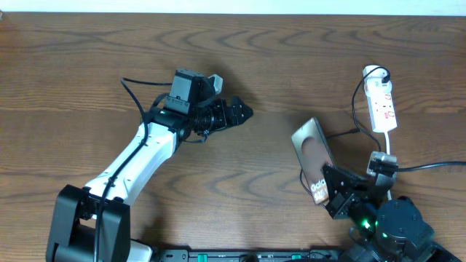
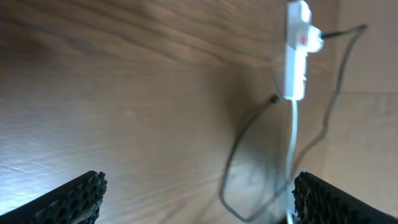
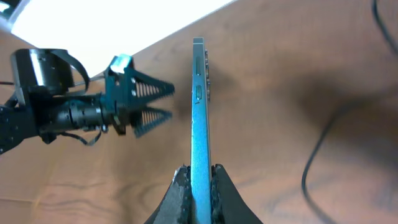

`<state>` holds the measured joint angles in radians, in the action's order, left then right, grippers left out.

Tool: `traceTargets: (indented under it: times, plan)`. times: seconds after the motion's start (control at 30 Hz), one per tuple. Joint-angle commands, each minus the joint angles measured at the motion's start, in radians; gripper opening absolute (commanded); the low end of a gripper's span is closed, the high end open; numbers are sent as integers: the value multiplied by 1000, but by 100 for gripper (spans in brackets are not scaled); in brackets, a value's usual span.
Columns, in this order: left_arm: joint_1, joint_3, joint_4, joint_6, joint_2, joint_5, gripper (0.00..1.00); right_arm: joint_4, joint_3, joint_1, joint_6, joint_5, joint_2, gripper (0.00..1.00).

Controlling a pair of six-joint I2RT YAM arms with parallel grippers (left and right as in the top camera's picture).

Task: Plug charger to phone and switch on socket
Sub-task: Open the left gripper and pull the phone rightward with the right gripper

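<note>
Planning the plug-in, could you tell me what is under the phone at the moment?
The phone, clamped on edge in the right gripper, has the wooden table below it. The charger cable runs underneath too.

In the overhead view soft, even light is falling on the counter (image 1: 73, 58) and the picture is looking sharp; the phone (image 1: 314, 149) is giving off a pale shine. The left wrist view is coming out blurred: white glare is spreading on the wood at the lower left, the socket (image 2: 296, 56) is glowing overexposed, and the left fingers (image 2: 74, 196) are showing as dark shapes. In the right wrist view the upper left corner is burning out to white, while the wood at the right is melting into blur.
</note>
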<state>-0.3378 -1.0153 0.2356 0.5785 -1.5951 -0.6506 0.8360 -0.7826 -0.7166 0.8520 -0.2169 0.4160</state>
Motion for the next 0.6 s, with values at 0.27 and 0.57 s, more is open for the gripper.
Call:
traceTargets:
  times: [0.27,0.57]
  plan:
    - [219,-25,121,-140,63,30,97,17,-18,2,203,157,-11,1]
    - [309,-25,231,-291,320,35,97,68,-18,2,259,190,-11,1]
